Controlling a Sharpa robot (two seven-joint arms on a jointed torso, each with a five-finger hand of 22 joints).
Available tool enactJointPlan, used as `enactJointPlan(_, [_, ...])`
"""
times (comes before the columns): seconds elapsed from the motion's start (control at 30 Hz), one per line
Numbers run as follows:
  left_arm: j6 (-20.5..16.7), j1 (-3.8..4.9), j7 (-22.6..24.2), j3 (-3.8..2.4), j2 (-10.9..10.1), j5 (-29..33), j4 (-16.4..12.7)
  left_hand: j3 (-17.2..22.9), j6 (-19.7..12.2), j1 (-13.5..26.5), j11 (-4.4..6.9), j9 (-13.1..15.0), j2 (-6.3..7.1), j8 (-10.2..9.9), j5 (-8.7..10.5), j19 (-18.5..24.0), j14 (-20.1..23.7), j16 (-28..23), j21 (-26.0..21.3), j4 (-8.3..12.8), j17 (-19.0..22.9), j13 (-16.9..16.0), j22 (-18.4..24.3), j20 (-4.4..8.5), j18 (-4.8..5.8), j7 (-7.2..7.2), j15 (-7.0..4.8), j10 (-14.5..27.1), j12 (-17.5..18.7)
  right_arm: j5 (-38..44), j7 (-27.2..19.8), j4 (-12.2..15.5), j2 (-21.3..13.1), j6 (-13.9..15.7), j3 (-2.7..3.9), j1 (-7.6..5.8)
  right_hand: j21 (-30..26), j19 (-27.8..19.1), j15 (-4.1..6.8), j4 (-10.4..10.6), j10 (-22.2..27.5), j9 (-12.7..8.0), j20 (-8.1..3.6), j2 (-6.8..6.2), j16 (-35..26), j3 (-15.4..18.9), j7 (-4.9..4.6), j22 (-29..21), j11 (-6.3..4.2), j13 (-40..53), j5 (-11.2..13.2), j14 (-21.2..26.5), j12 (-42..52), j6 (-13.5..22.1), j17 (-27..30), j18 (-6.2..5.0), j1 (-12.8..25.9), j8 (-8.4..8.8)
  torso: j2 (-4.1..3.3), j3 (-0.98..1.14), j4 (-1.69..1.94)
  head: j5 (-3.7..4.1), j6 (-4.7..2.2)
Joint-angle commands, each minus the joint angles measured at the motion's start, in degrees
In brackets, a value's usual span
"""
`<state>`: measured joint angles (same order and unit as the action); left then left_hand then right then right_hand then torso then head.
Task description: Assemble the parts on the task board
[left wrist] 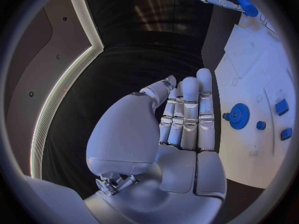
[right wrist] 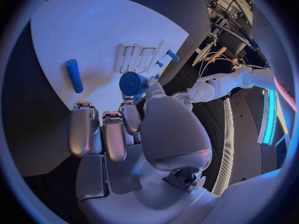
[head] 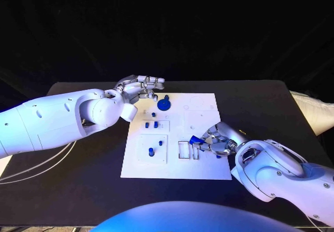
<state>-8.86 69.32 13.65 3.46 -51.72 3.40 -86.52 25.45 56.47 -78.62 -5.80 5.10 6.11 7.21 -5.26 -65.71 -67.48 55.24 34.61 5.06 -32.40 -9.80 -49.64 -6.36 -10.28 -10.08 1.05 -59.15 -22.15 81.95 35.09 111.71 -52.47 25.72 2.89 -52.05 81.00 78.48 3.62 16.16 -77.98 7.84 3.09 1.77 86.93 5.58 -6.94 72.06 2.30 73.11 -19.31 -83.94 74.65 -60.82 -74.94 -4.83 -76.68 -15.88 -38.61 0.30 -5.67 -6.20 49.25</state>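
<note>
The white task board (head: 201, 166) lies in the middle of the black table. My right hand (head: 221, 139) hovers over the board's right side and pinches a round blue part (head: 195, 140) (right wrist: 132, 83) between thumb and a finger, just beside two rectangular slots (head: 184, 149) (right wrist: 137, 59). A blue peg (right wrist: 74, 75) lies flat on the board near that hand. My left hand (head: 143, 87) (left wrist: 184, 119) is at the board's far left corner, fingers straight and holding nothing. A blue gear (head: 163, 104) (left wrist: 238, 116) sits on the board close to it.
Several small blue parts stand in the board's left half, among them one (head: 146, 124) in the middle row and one (head: 150, 152) nearer me. A pale object (head: 316, 113) lies at the table's right edge. Bare black table (head: 264, 101) surrounds the board.
</note>
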Motion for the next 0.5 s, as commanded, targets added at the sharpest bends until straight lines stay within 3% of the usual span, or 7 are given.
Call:
enactJointPlan(0.03, [0.93, 0.00, 0.62, -0.03, 0.16, -0.14, -0.12, -0.37, -0.42, 0.14, -0.02, -0.08, -0.57, 0.33, -0.35, 0.04, 0.40, 0.34, -0.27, -0.04, 0.10, -0.08, 0.06, -0.28, -0.17, 0.02, -0.05, 0.41, -0.19, -1.27, -0.19, -0.84, 1.27, -0.89, 0.02, -0.01, 0.24, -0.05, 0.31, 0.35, -3.17, 1.63, -0.42, 1.30, 0.16, -0.07, 3.04, -0.01, -2.69, -0.19, -0.31, -4.89, -0.39, -3.37, -9.09, 0.89, -0.40, -0.09, 0.02, -0.04, 0.05, -0.14, 0.15])
enactJointPlan(0.5, [1.00, 0.00, 0.50, -0.04, 0.13, -0.14, -0.34, -0.37, -0.42, 0.14, -0.02, -0.08, -0.57, 0.33, -0.35, 0.04, 0.40, 0.34, -0.27, -0.04, 0.10, -0.08, 0.06, -0.28, -0.17, 0.02, -0.05, 0.41, -0.19, 1.37, 2.42, -5.13, 6.69, -5.78, -0.20, 0.01, 0.09, -0.15, 0.52, 0.43, -3.19, 2.45, -0.60, 1.31, -0.03, 0.60, 3.37, -0.22, -2.96, -0.41, 0.08, -4.82, -1.02, -4.17, -8.75, 0.85, 1.58, -0.54, 0.03, -0.05, 0.05, -0.39, 0.35])
